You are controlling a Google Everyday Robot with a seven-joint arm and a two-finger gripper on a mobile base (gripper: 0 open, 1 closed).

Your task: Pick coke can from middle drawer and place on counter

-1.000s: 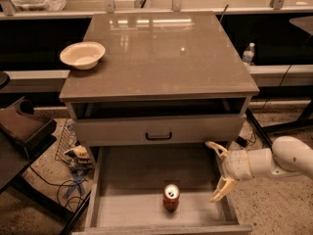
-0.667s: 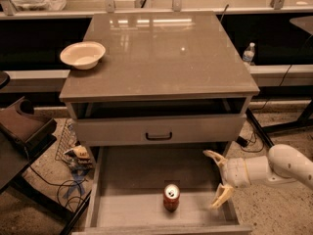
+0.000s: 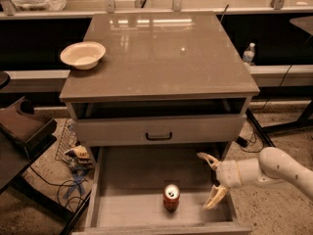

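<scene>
The coke can point(image 3: 171, 198) stands upright on the floor of the pulled-out middle drawer point(image 3: 127, 180), near its front centre. My gripper point(image 3: 211, 180) reaches in from the right on a white arm, low over the drawer's right side. It is open, with its two pale fingers point(image 3: 213, 198) spread apart, and empty. It is a short way to the right of the can and does not touch it. The counter point(image 3: 161, 48) is the glossy grey-brown top of the cabinet above.
A white bowl point(image 3: 82, 54) sits on the counter's left edge. The drawer above, with a black handle point(image 3: 158, 136), is closed. A clear water bottle point(image 3: 249, 53) stands on the ledge at right. Cables and clutter point(image 3: 76, 158) lie on the floor at left.
My gripper has moved left and slightly down, further over the drawer and closer to the can. The can has not moved.
</scene>
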